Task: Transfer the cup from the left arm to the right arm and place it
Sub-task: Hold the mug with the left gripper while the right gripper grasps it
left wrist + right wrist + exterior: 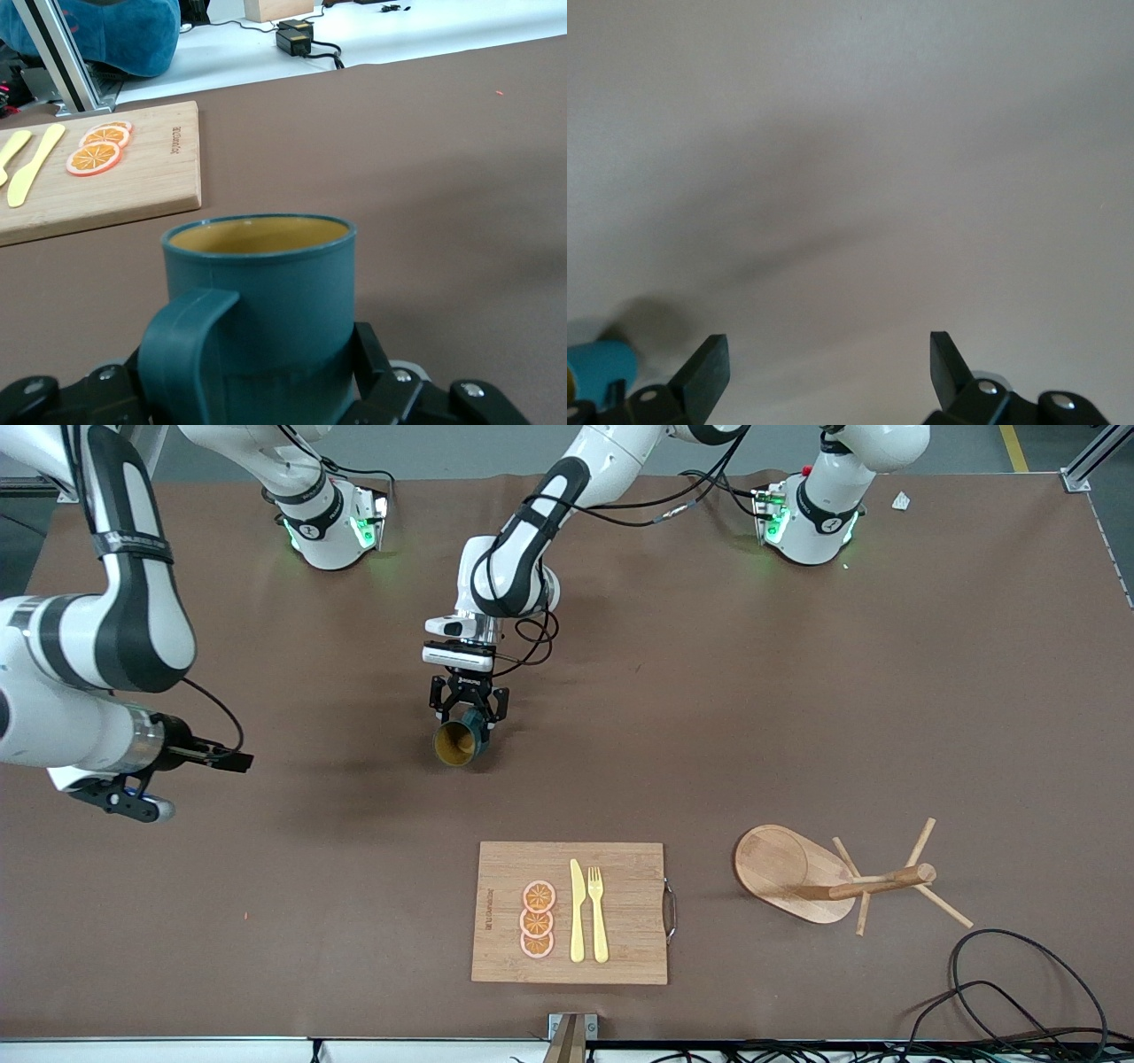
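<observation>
Gripping the cup (458, 741) between its fingers, left pincer (469, 707); right pincer (828, 359) wide.

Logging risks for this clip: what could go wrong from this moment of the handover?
The left end effector grips the cup tipped toward its mouth, low on the body, so it could slip. The right end effector, open, hangs apart over bare table; a misaligned approach might knock the cup's handle.

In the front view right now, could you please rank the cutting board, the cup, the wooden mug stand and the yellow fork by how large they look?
1. Cutting board, clearly largest.
2. Wooden mug stand.
3. and 4. Cup and yellow fork: unsure. The fork looks longer but thin, and the cup is held tilted in the left end effector, so I won't rank these two.
</observation>
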Robot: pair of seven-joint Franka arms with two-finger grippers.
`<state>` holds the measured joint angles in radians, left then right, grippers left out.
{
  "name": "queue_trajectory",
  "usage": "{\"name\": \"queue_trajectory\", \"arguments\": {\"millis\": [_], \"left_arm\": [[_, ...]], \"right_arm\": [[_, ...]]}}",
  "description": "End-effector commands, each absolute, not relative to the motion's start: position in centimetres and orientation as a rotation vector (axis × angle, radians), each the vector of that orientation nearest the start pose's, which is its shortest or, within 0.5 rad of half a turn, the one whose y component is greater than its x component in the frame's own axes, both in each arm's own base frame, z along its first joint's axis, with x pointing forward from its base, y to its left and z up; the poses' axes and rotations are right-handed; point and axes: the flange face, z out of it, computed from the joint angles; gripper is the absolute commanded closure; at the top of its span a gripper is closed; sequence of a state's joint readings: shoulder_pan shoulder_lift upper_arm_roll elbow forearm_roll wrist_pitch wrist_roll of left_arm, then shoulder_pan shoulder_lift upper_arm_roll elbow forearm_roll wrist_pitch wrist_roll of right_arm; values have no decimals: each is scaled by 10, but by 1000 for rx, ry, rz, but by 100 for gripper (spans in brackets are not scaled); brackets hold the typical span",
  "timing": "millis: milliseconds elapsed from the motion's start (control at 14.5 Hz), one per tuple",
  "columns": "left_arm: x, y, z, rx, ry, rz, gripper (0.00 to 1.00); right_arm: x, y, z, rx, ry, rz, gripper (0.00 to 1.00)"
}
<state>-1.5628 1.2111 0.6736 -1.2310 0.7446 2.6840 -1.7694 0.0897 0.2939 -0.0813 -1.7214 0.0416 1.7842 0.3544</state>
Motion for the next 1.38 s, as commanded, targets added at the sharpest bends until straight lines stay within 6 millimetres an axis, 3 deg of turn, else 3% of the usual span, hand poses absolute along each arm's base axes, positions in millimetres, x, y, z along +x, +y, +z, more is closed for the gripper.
{"name": "queue_trajectory", "arguments": {"millis": [0, 207, 413, 551, 757, 964, 1170, 1308], "left_arm": [[302, -705, 118, -2761, 446, -1571, 37], [290, -709, 119, -2767, 453, -1564, 0], [267, -715, 121, -2789, 372, -1502, 0], [247, -710, 113, -2783, 235, -1407, 0], [221, -696, 122, -2787, 12, -1305, 0], [197, -682, 159, -2815, -170, -1221, 0], [193, -659, 181, -2772, -424, -1203, 0], [198, -644, 190, -2744, -512, -1191, 0]], "right_arm": [[600, 42, 393, -3078, 645, 373, 0], [592, 78, 382, -3085, 716, 385, 0], [576, 111, 361, -3112, 654, 410, 0], [563, 120, 339, -3105, 718, 402, 0], [547, 132, 317, -2999, 777, 448, 0], [537, 156, 311, -3009, 724, 451, 0], [525, 197, 311, -3038, 612, 428, 0], [519, 209, 306, -3046, 579, 401, 0]]}}
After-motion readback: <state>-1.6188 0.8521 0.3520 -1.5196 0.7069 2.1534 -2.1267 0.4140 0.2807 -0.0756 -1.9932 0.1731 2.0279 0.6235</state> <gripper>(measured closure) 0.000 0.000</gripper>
